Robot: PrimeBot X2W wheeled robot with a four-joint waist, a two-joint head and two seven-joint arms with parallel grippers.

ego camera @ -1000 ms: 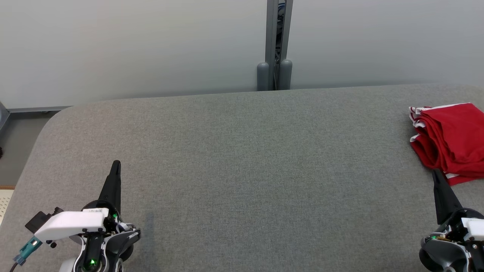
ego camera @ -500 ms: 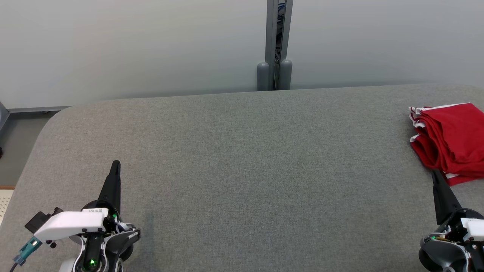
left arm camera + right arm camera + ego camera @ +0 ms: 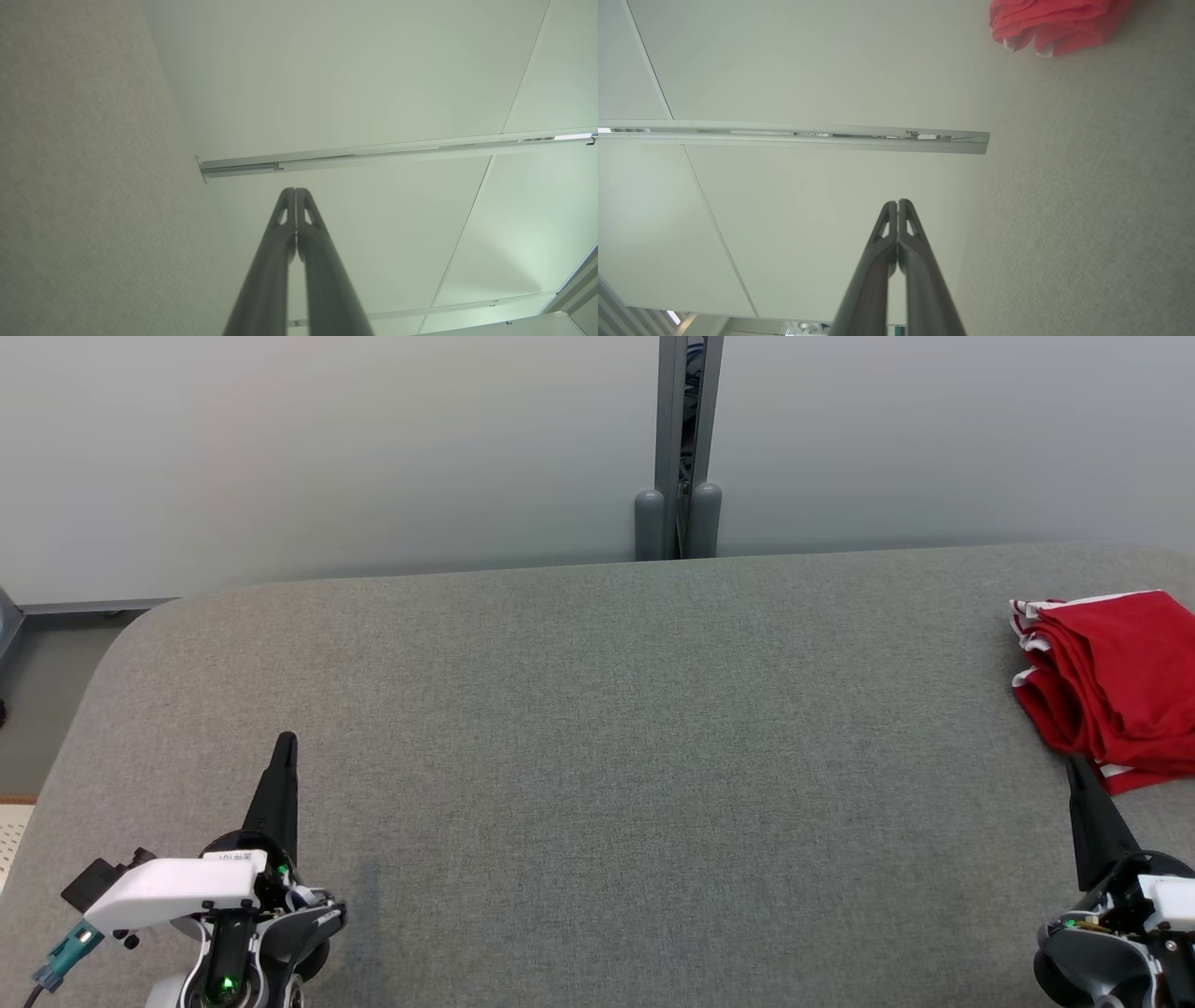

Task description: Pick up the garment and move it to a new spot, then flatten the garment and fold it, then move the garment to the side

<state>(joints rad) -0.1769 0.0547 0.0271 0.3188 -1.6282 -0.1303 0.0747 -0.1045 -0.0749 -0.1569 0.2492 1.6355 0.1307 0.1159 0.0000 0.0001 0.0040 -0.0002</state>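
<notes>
Garment: the red garment [image 3: 1111, 681], with white trim at its edges, lies folded in layers at the far right of the grey table [image 3: 597, 756] and runs off the edge of the head view.
Why there: I judge it folded and already set to the side, so the task looks at or near its end.
My right gripper [image 3: 1075, 770]: fingers pressed together, holding nothing. Its tip is just beside the near edge of the garment; I cannot tell whether it touches.
My left gripper [image 3: 286, 747]: fingers together too, empty, low at the left and well apart from the garment.
Why held so: both point away from me along the table top. I take this for a resting pose that keeps off the folds.
Containers: none among what I see; the garment lies straight on the table's fabric.
Risk: moving my right arm across could catch the near hem and pull a layer loose.
</notes>
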